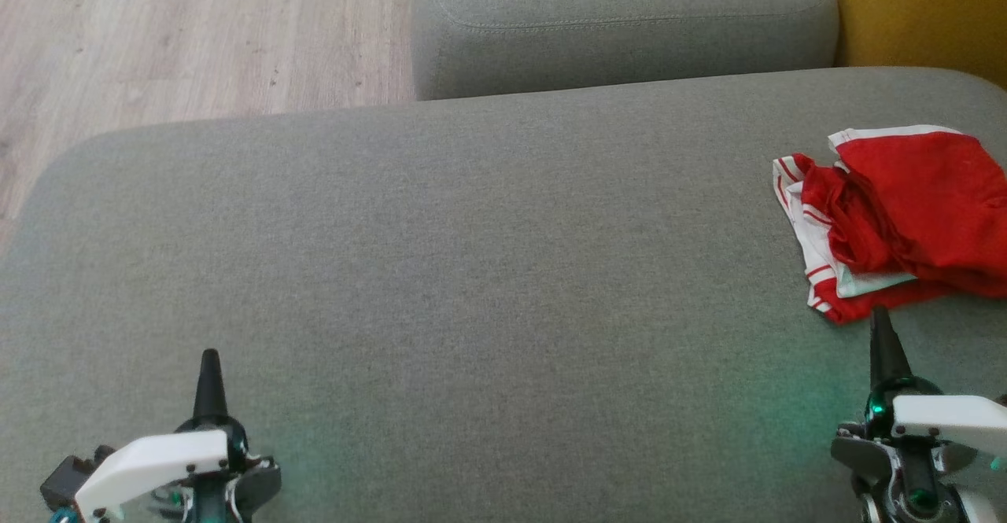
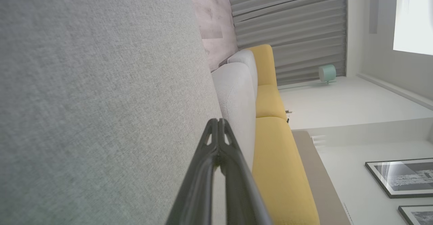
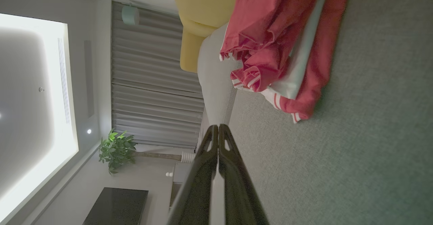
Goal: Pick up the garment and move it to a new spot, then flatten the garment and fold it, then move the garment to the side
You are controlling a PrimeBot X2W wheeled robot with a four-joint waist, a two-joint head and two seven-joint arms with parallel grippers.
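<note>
Garment [image 1: 905, 216] untidily folded on sofa [image 1: 472, 271] (right edge cropped)

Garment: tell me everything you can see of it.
The garment is red cloth with white panels and thin red stripes on the white edging, apparently light fabric. It lies folded in a layered, somewhat rumpled bundle on the grey sofa seat at the robot's far right, its right side cut by the head view's edge. The shut right hand points at its near edge; the right wrist view shows a gap between them, so nothing holds it.
</note>
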